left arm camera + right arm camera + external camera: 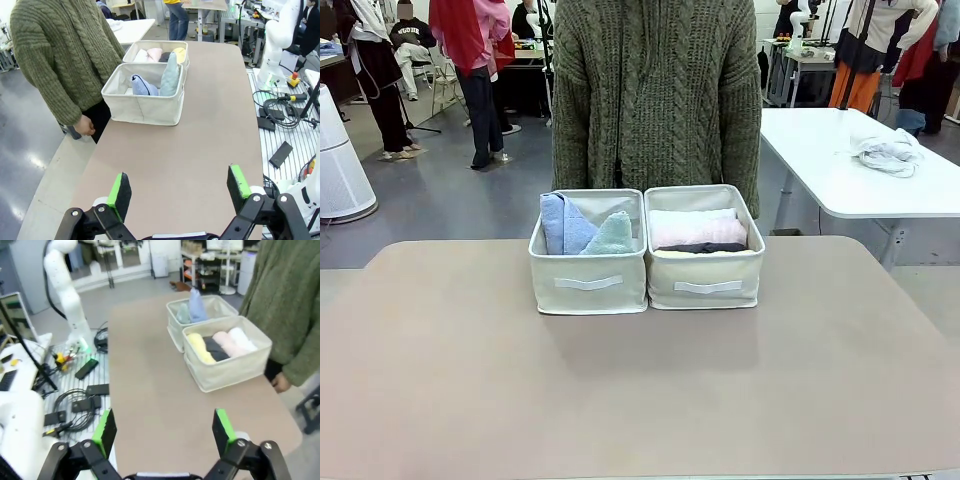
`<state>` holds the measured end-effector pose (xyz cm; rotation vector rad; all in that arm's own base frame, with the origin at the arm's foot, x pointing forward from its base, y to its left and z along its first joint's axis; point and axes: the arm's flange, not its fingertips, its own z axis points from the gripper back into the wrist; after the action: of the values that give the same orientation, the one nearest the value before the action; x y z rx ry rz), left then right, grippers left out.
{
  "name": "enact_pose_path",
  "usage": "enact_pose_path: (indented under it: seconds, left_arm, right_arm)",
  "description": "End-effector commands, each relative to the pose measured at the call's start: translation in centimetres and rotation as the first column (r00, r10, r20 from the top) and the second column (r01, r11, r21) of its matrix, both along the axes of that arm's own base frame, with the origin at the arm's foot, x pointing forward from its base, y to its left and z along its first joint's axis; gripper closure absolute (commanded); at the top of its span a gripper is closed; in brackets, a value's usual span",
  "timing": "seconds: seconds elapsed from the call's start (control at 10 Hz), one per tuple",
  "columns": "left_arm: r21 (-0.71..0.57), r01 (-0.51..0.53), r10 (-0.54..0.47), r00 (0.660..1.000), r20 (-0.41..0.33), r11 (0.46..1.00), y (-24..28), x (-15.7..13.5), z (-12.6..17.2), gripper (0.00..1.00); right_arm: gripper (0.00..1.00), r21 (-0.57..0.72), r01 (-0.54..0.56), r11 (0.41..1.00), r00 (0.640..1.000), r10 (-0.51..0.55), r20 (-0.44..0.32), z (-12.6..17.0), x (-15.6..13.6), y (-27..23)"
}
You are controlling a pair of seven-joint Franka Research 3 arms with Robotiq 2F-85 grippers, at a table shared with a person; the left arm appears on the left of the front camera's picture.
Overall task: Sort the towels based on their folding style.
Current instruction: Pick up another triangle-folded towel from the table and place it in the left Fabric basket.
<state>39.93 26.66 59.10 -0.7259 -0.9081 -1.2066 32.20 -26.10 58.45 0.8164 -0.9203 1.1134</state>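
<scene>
Two cream fabric bins stand side by side at the table's far middle. The left bin [588,282] holds two cone folds, a periwinkle blue towel [560,224] and a pale teal towel [612,236]. The right bin [706,280] holds rolls: white [692,215], pale pink [698,232], dark grey [702,247] and yellow [201,347]. My left gripper [180,190] hangs open over the near table, well short of the bins, nothing between its fingers. My right gripper [165,427] is likewise open and empty above bare tabletop.
A person in a green knit sweater [656,90] stands right behind the bins, hand [86,125] hanging at the table edge. A white table [860,165] with a whitish cloth bundle [886,150] stands at the back right. Cables and boxes lie on the slotted metal platform beside the table [80,405].
</scene>
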Motion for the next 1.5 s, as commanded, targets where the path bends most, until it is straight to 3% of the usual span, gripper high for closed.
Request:
enact_pose_path:
  seconds: [0.0,0.4,0.5,1.4]
  left_arm:
    - [-0.011,-0.012,0.012,1.000,-0.009,1.000,-0.2,-0.2,0.2,0.00]
    - [-0.011,-0.012,0.012,1.000,-0.009,1.000,-0.2,-0.2,0.2,0.00]
    - [-0.011,-0.012,0.012,1.000,-0.009,1.000,-0.2,-0.2,0.2,0.00]
    - [-0.011,-0.012,0.012,1.000,-0.009,1.000,-0.2,-0.2,0.2,0.00]
  right_arm:
    - [0.00,0.032,0.080,0.996,0.997,-0.081,0.014,0.2,0.6,0.7]
    - [0.00,0.067,0.190,0.980,0.982,-0.188,-0.032,0.0,1.8,0.6]
    - [0.00,0.036,0.104,0.994,0.995,-0.104,0.010,0.2,1.2,-0.1]
    - [0.00,0.036,0.104,0.994,0.995,-0.104,0.010,0.2,1.2,-0.1]
